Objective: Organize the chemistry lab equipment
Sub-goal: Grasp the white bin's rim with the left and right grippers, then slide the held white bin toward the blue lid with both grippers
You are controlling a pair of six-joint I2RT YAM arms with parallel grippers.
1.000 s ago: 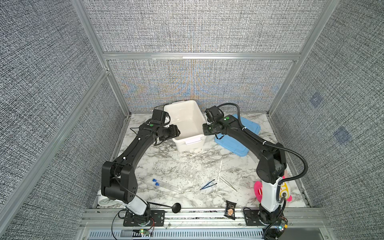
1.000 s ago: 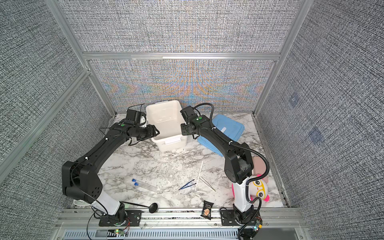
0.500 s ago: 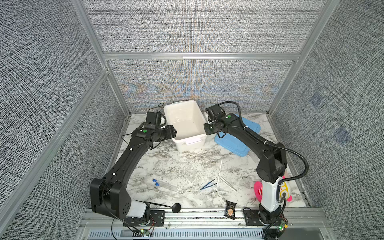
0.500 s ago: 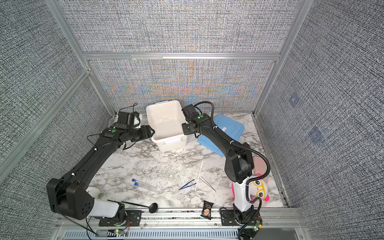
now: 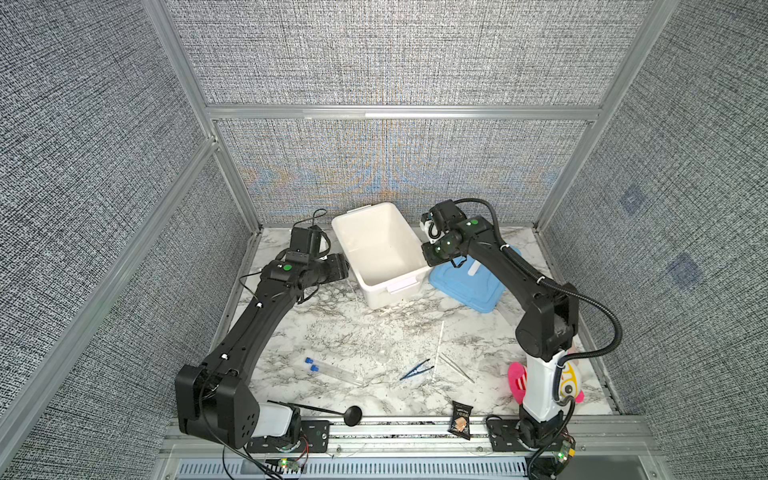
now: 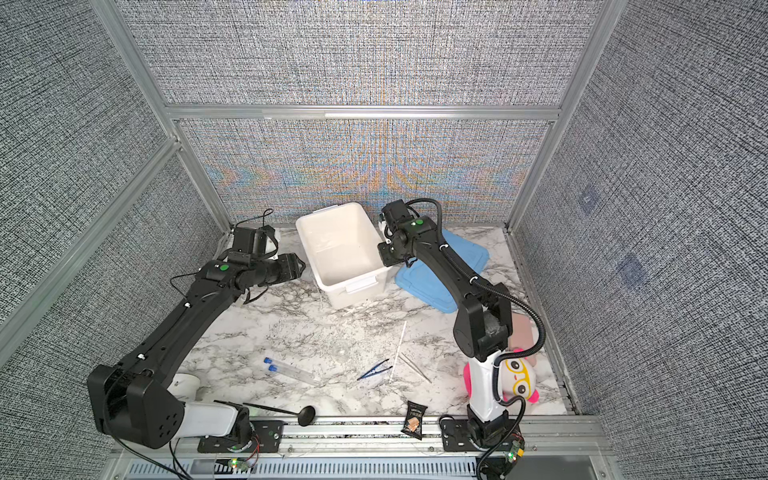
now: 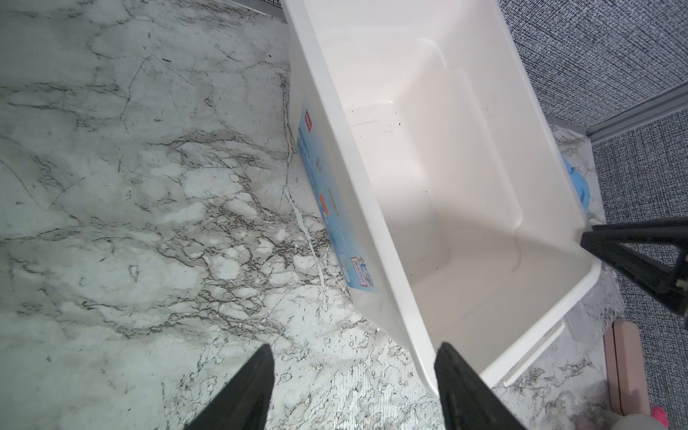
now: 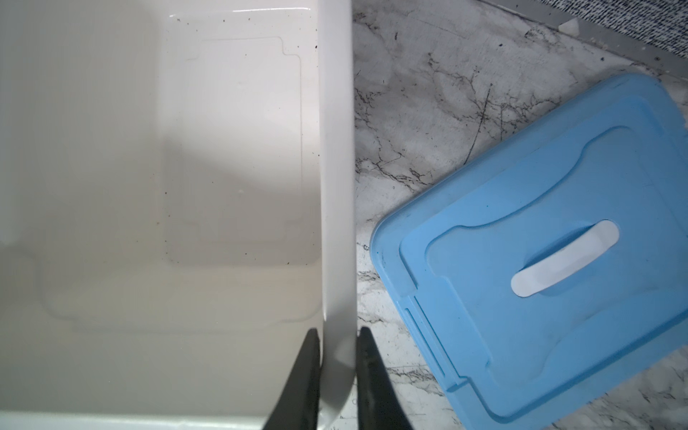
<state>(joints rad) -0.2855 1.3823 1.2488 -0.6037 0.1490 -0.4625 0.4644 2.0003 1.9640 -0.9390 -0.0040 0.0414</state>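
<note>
Both top views show the white bin [image 5: 386, 249] standing open at the back of the table. My right gripper [image 8: 337, 331] is shut on its right rim, one finger inside the wall and one outside. Beside the bin's left wall my left gripper [image 7: 353, 350] is open and holds nothing, with the bin's corner close to one finger [image 7: 458, 379]. On the front of the table lie two clear blue-capped tubes [image 5: 332, 370], dark blue tweezers [image 5: 415, 369], a long white stick [image 5: 437, 351] and silver tweezers [image 5: 456, 368], far from both grippers.
A light blue lid [image 5: 469, 282] lies flat to the right of the bin, under my right arm. A pink plush toy [image 5: 569, 382] sits behind the right arm's base. A black snack packet [image 5: 460, 419] and a black ladle [image 5: 353, 413] lie at the front edge.
My right gripper's jaws have closed onto the bin's rim. My left arm has risen a little and stretched out, with its gripper staying beside the bin's left wall.
</note>
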